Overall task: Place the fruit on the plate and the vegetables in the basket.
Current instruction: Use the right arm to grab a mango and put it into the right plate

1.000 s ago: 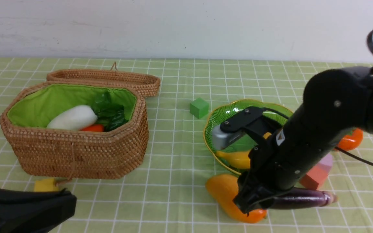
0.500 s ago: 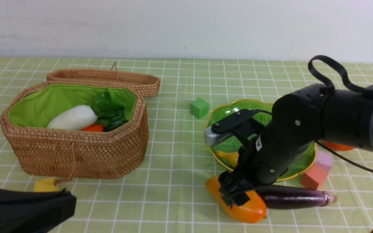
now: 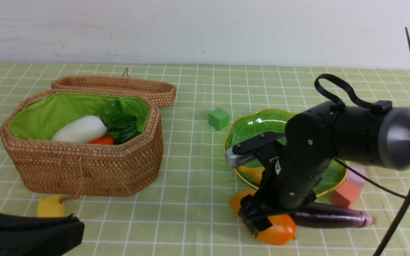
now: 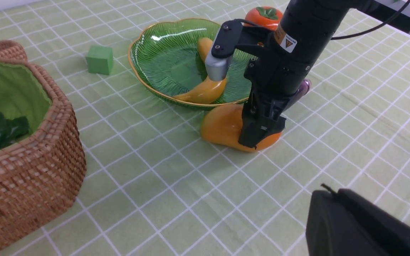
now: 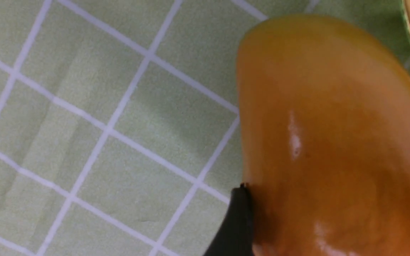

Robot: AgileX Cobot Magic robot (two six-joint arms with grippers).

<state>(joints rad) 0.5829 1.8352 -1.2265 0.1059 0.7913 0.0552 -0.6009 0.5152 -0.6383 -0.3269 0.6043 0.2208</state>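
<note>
Orange mango (image 3: pixel 283 229) — directly under the right gripper (image 3: pixel 261 221).

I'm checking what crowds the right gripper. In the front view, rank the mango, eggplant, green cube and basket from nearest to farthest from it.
Measured from the right gripper:
1. mango: directly at the fingers, lying on the cloth.
2. eggplant: just to the gripper's right, lying beside the mango.
3. green cube: farther back and to the left.
4. basket: far over on the left side.
</note>
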